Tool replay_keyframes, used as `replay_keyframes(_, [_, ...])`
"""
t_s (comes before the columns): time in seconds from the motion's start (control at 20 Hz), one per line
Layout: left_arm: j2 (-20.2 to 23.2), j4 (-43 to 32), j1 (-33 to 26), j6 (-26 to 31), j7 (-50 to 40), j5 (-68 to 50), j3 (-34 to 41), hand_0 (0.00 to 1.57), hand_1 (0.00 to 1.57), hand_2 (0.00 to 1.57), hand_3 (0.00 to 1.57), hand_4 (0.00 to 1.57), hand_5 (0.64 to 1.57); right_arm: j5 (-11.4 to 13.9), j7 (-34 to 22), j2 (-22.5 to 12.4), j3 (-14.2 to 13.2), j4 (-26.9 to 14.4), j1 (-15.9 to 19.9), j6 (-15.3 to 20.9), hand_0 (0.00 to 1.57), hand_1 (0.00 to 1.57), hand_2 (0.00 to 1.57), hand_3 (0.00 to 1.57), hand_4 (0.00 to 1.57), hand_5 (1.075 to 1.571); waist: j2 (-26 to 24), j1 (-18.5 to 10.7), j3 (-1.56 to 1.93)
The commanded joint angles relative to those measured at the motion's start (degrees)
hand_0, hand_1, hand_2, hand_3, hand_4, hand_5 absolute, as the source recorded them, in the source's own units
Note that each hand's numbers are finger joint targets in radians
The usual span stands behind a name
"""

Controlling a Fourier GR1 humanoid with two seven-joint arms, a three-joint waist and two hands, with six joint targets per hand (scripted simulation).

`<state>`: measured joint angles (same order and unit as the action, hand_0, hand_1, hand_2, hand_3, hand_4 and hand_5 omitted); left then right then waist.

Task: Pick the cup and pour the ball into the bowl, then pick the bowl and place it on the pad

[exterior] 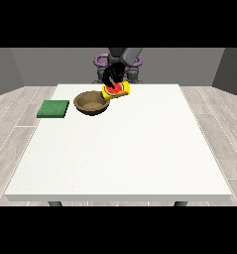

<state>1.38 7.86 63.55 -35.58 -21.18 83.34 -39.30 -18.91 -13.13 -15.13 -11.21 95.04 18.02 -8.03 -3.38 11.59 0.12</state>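
**Cup tilted beside the bowl**

Cup (117,91), yellow with a red print on its outside, was held above the far part of the white table (140,158), tipped so that its mouth faced left and leaned toward the bowl (91,103); its lower edge lay just beside the bowl's right rim, and whether the two touched could not be told; a black hand (113,74) came down onto the cup from above with fingers wrapped about its body; which of the robot's hands this was could not be made out, as it sat near the view's centre; the ball could not be distinguished; the brown bowl stood upright on the table, left of the cup; a green pad (53,109) lay flat at the table's left edge, apart from the bowl.
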Motion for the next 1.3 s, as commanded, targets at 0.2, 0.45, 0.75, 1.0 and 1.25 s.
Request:
replay_keyframes(0.2, [-1.19,7.86,-1.63,9.41,-1.11,4.49,-2.38,1.50,1.50,1.57,1.57,1.06,1.506,-1.44,0.67,-1.12,-2.09,-2.70,-2.66,-2.23,0.00,0.00,0.00,0.00,0.38,1.565,-2.48,-2.39,-0.11])
replay_keyframes(0.45, [3.88,13.01,-8.11,-2.74,4.68,-13.23,12.71,0.94,0.94,1.37,1.30,1.09,1.448,-2.77,2.93,-2.86,-4.20,-1.41,-6.77,-4.94,0.00,0.00,0.00,0.00,0.38,1.565,-2.22,-2.78,-0.24])
replay_keyframes(0.75, [9.44,22.04,-14.50,-10.39,17.15,-31.59,26.79,1.24,1.24,1.57,1.57,0.76,1.568,-2.48,4.41,-2.60,-5.37,0.26,-8.70,-4.35,0.00,0.00,0.00,0.00,0.38,1.565,0.21,-5.66,-0.50])
replay_keyframes(1.0, [11.63,28.14,-25.48,-11.97,34.26,-45.55,33.70,1.52,1.52,1.57,1.57,1.20,1.567,-2.65,3.59,-0.34,-3.08,8.10,-8.10,-2.64,0.00,0.00,0.00,0.00,0.39,1.565,5.65,-3.65,-0.60])
replay_keyframes(1.25, [6.87,36.93,-29.82,-4.32,46.04,-62.70,41.12,1.50,1.50,1.57,1.57,1.47,1.461,-2.52,3.24,0.09,-3.07,10.27,-10.54,-2.38,0.00,0.00,0.00,0.00,0.42,1.565,5.88,-5.66,-0.92])
